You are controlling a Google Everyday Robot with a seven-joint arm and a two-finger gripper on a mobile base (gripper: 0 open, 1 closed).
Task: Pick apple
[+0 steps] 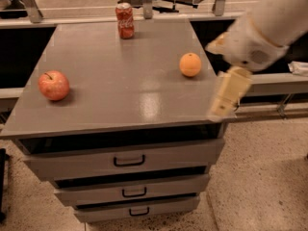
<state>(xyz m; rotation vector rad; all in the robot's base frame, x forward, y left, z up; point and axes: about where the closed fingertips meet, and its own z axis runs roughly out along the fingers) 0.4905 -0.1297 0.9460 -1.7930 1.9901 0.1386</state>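
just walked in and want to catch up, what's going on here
A robot arm is set to pick the apple, which sits untouched near the left edge of the grey drawer cabinet. The end effector hangs by the cabinet's right edge, nearer the orange than the apple. A red soda can stands at the back.

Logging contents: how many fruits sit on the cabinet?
2: apple near the left edge, orange near the right edge. The hand hangs over the front right corner.
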